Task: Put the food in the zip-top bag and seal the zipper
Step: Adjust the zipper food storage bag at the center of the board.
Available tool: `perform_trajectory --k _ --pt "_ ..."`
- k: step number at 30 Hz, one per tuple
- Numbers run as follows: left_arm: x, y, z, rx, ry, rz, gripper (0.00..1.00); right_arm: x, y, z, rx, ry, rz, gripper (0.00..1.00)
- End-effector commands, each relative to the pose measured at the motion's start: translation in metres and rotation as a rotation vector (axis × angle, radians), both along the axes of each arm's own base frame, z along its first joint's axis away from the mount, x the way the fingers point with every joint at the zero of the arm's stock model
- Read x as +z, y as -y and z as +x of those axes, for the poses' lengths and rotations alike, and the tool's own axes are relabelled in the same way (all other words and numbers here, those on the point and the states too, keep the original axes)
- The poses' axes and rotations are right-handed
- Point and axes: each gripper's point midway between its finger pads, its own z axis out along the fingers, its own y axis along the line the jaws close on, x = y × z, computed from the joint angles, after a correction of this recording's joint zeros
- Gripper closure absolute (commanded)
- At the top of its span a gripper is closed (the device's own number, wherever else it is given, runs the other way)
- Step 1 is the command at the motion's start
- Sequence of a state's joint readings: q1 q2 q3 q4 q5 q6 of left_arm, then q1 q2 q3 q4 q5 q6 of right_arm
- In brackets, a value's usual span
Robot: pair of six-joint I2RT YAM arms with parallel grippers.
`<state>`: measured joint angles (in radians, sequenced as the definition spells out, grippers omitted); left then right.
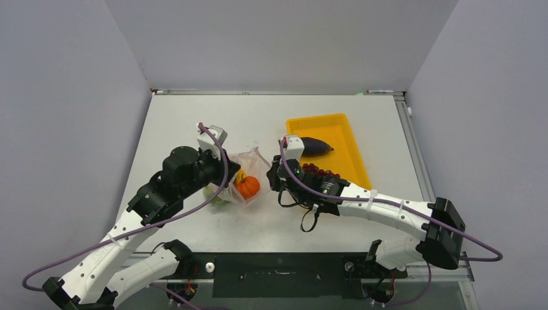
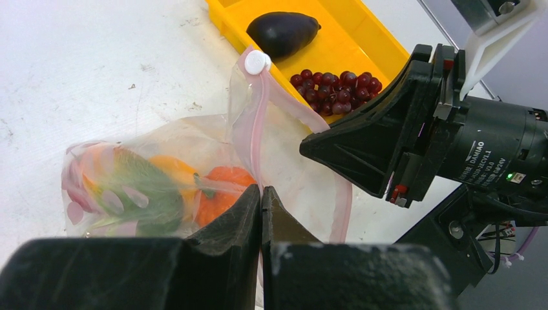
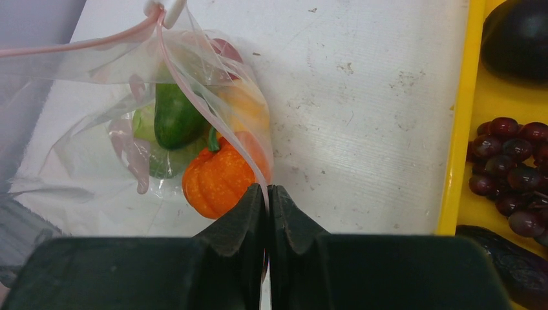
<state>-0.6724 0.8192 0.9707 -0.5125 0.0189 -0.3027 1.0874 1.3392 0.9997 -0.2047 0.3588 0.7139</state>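
Top view: my left gripper (image 1: 227,173) and right gripper (image 1: 274,175) meet at the zip-top bag (image 1: 251,166), centre frame. The pumpkin (image 1: 248,186) is inside it; the eggplant (image 1: 316,146) and grapes (image 1: 320,172) lie in the yellow tray (image 1: 352,126) to the right.
Left wrist: left fingers pressed together on the zipper (image 2: 258,123), low centre.
Right wrist: right fingers likewise pinch that strip, beside the pumpkin.
Judgement: draw the pinches apart gently, mouth upward, so nothing spills.
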Motion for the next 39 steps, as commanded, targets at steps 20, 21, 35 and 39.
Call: perform_trajectory --k 20,21,35,39 --pt "0.092 -0.027 -0.02 0.052 0.203 -0.169 1.0 0.15 -0.008 0.017 0.034 0.245 0.1 0.95" --pt "0.093 -0.026 -0.021 0.05 0.197 -0.174 1.0 0.151 -0.006 0.017 0.033 0.248 0.101 0.95" --pt "-0.06 -0.006 -0.003 0.196 -0.26 -0.101 1.0 0.023 0.014 0.025 -0.017 0.076 -0.046 0.95" --pt "-0.03 -0.007 -0.002 0.179 -0.199 -0.13 1.0 0.048 0.013 0.028 -0.01 0.119 -0.026 0.95"
